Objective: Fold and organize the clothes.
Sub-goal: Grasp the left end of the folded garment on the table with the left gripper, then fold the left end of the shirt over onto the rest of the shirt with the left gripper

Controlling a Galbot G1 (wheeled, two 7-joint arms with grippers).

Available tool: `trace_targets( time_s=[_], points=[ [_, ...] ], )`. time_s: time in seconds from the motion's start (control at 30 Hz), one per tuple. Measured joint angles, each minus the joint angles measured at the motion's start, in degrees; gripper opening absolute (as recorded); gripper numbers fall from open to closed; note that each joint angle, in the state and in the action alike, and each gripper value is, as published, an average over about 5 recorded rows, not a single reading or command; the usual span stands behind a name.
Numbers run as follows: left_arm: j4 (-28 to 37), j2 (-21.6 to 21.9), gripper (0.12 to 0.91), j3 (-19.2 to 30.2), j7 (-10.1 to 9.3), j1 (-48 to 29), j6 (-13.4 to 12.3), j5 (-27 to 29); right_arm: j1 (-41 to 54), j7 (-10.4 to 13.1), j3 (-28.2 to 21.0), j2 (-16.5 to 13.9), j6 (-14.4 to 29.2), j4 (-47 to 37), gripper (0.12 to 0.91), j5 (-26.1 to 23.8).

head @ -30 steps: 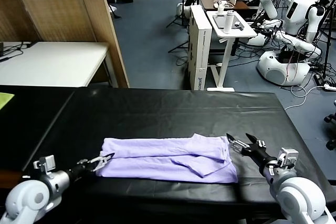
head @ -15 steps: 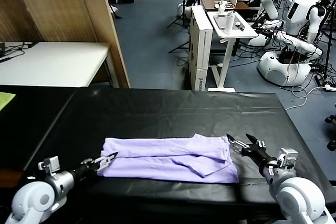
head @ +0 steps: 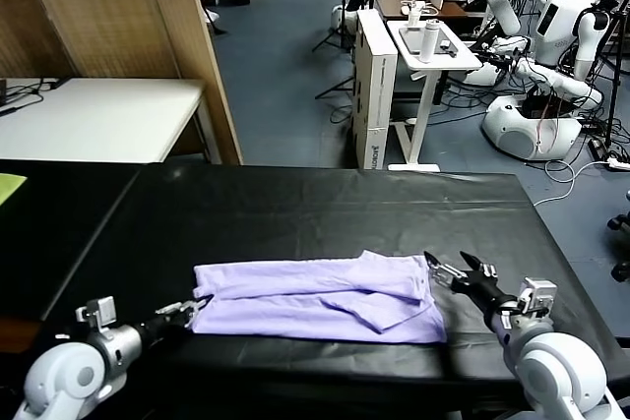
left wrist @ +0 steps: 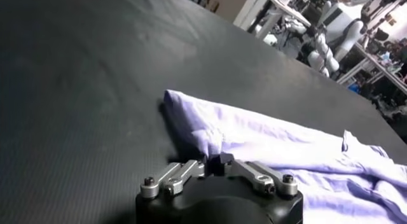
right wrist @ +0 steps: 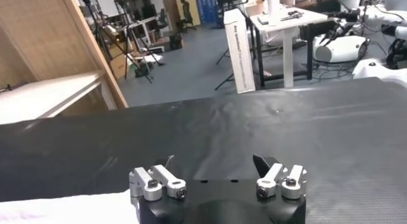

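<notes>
While the left gripper [head: 193,306] is closing on the middle of the T-shirt's left edge, it's only pinching a thin bit of the hem, going by the left wrist view, where a small pucker of fabric [left wrist: 213,141] is bunching up between the closing jaws. That's the part I'm worrying about: thin soft cloth like this is probably slipping out the second the arm pulls, or the gripper is only catching the top layer, so the fold is coming out crooked.

Over on the other side, the right gripper [head: 451,270] is hovering wide open just beside the shirt's right edge, not holding anything. If the left arm is lifting alone, the whole shirt is likely dragging across the black table [head: 325,209] instead of folding, and the tucked sleeve [head: 379,307] is flopping loose.

The shirt itself is lying flat in a long strip along the near edge of the table. Further back there's a white table [head: 98,117], a cart [head: 428,46] and other robots [head: 546,66], none of it getting in the way.
</notes>
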Motion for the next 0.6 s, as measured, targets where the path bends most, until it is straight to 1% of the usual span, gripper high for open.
trace_targets(
  time_s=[0.07, 0.13, 0.33, 0.4, 0.5, 0.6],
  points=[
    [-0.4, -0.1, 0.173, -0.5, -0.33, -0.1, 0.0, 2.1, 0.0, 0.0, 0.0, 0.1, 0.0, -0.1, 0.907, 0.0],
    [-0.9, 0.1, 0.174, -1.2, -0.23, -0.1, 0.0, 4.7, -0.1, 0.0, 0.1, 0.3, 0.1, -0.2, 0.907, -0.1],
    [-1.5, 2.6, 0.174, -5.1, 1.49, 0.8, -0.2, 15.9, 0.1, 0.1, 0.0, 0.9, 0.3, -0.6, 0.907, -0.2],
    [-1.5, 3.9, 0.174, -6.9, 1.63, 1.4, -1.1, 19.8, 0.1, 0.1, -0.2, 1.1, 0.3, -0.8, 0.907, -0.4],
    [-1.7, 5.4, 0.174, -9.5, 1.63, 2.3, -3.5, 24.6, 0.2, 0.1, -0.6, 1.4, 0.3, -0.9, 0.907, -0.7],
    [-2.6, 6.0, 0.174, -11.1, 1.59, 3.0, -5.1, 27.3, 0.2, 0.1, -1.0, 2.0, 0.4, -1.0, 0.907, -1.0]
  ],
)
